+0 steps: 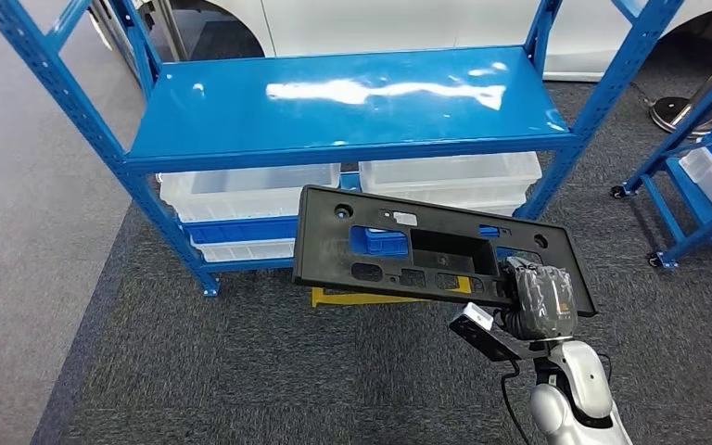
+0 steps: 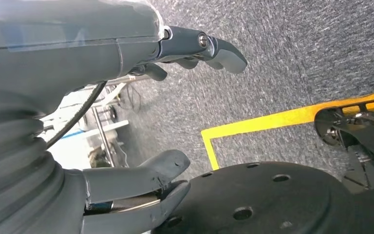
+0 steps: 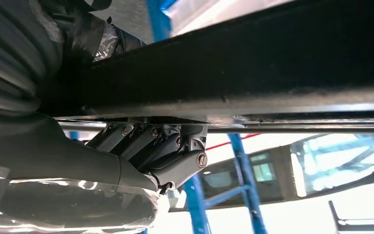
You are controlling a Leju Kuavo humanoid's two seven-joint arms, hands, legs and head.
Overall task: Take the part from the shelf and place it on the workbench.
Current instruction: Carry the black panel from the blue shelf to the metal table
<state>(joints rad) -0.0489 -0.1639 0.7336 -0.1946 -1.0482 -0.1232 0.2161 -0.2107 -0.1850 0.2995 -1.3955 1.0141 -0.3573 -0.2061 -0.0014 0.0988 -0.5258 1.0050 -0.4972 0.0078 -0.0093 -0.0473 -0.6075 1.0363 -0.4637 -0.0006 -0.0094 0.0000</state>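
A long black plastic part (image 1: 426, 255) with several cut-outs hangs in the air in front of the blue shelf (image 1: 352, 102). My right hand (image 1: 540, 297) grips it by its near right edge. In the right wrist view the part (image 3: 253, 63) runs as a dark bar across the picture, with my right hand's fingers (image 3: 168, 151) curled against its edge. My left hand (image 2: 141, 126) hangs over the carpet, thumb and fingers apart, nothing in it.
The shelf's top board is bare and glossy. Clear plastic bins (image 1: 250, 190) sit on its lower level. A second blue rack on wheels (image 1: 705, 176) stands at the right. Yellow floor tape (image 2: 272, 119) marks the grey carpet.
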